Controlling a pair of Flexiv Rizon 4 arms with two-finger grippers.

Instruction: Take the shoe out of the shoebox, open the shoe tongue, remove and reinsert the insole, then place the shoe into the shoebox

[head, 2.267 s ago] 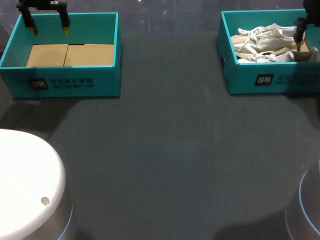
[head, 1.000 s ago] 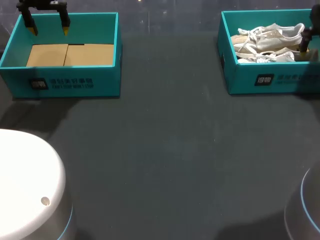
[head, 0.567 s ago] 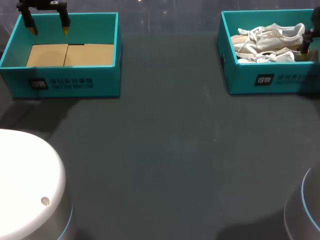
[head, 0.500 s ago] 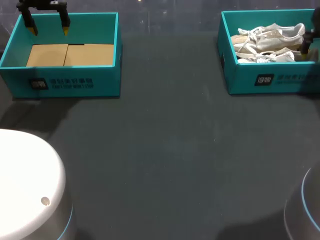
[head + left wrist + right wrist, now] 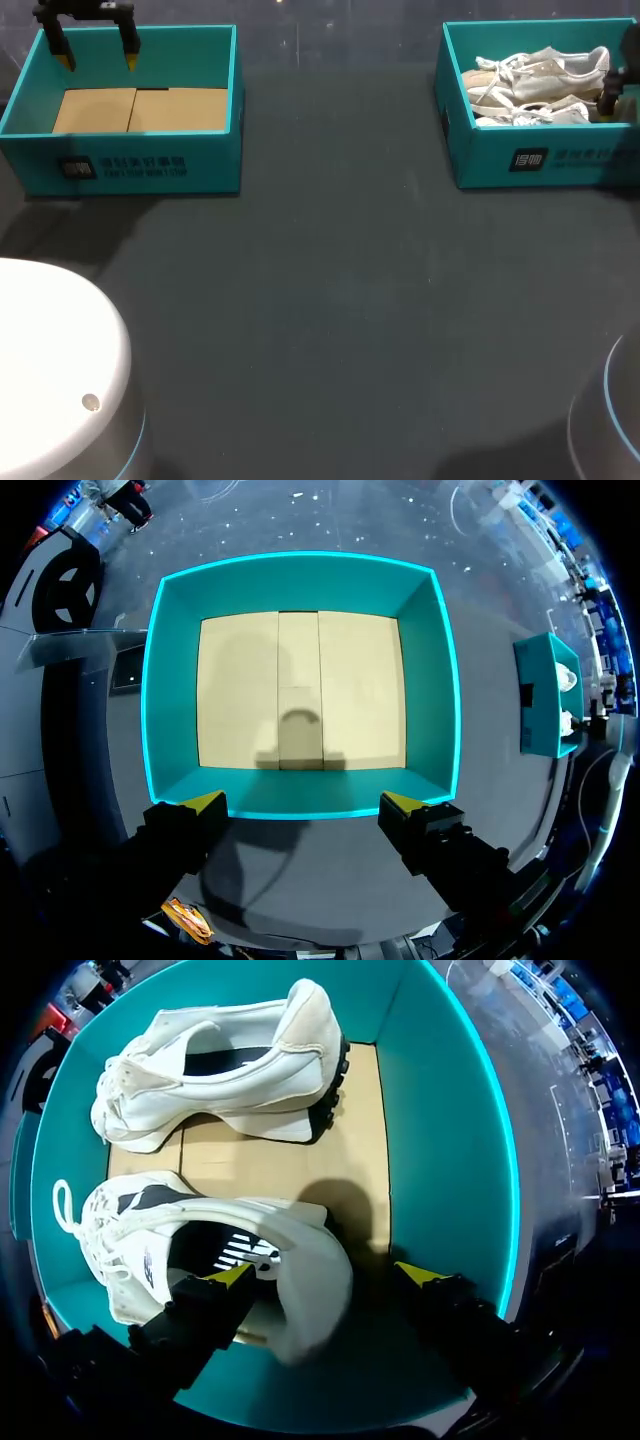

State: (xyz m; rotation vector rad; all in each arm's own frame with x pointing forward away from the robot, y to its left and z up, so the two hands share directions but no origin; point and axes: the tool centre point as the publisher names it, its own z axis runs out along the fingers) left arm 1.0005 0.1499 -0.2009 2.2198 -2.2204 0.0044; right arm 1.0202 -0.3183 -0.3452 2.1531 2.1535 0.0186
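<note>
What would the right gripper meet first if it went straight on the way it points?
Probably the heel of the nearer white shoe: the right gripper stands open astride it, inside the shoebox. How far above it is unclear.

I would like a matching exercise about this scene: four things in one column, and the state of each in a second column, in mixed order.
1. teal cardboard shoebox at the table's left
2. teal cardboard shoebox at the table's right
3. left gripper
4. right gripper

A. open, one white sneaker's heel between its fingers
B. holds only a bare tan floor
C. open, no shoe between its fingers
D. holds two white lace-up sneakers

Pairs: 1-B, 2-D, 3-C, 4-A.
</note>
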